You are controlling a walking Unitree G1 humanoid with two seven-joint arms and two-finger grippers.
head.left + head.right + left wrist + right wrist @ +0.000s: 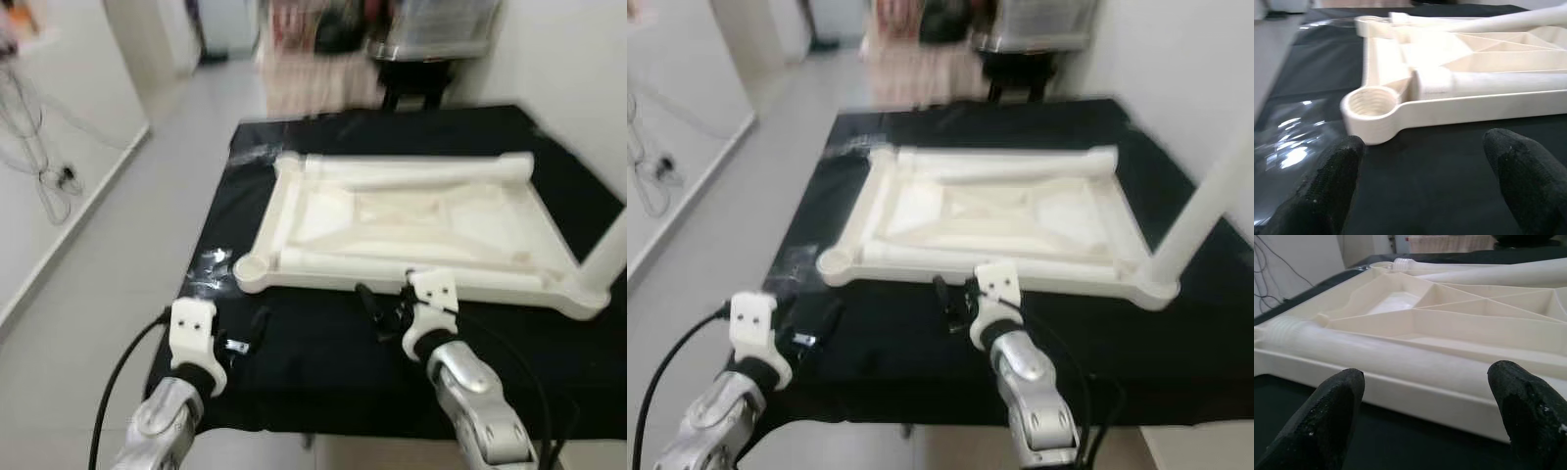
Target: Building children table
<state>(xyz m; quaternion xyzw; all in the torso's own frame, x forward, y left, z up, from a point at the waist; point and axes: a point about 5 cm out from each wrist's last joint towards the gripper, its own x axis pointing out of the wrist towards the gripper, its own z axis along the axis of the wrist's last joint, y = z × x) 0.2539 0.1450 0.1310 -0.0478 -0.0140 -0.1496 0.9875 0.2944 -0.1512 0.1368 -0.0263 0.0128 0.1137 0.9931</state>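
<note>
The cream-white moulded plastic children's tabletop [411,230] lies upside down in the middle of the black-covered desk [294,362], ribbed underside up, and serves here as the landmark. One white leg [1200,211] already stands upright in the tabletop's near right corner socket. Two more loose white tubular legs lie inside the tray: one [421,168] along the far rail, one [1352,350] along the near rail.

The step in hand looks like picking up the near loose leg to screw it into the empty threaded round socket [1371,103] at the tabletop's near left corner. To do it well, the right gripper [392,308], which sits just in front of the near rail with its jaws released and holding nothing, should rise over the rail and close across the leg's middle so it lifts level. The threaded end of that leg points towards the empty socket, so it needs tipping upright squarely before turning; a skewed start would likely cross the threads.

The left gripper [1425,171], also released and empty, waits just short of that socket and could brace the corner.

The tabletop is glossy, stiff and shallow, with diagonal ribs meeting at its centre.
</note>
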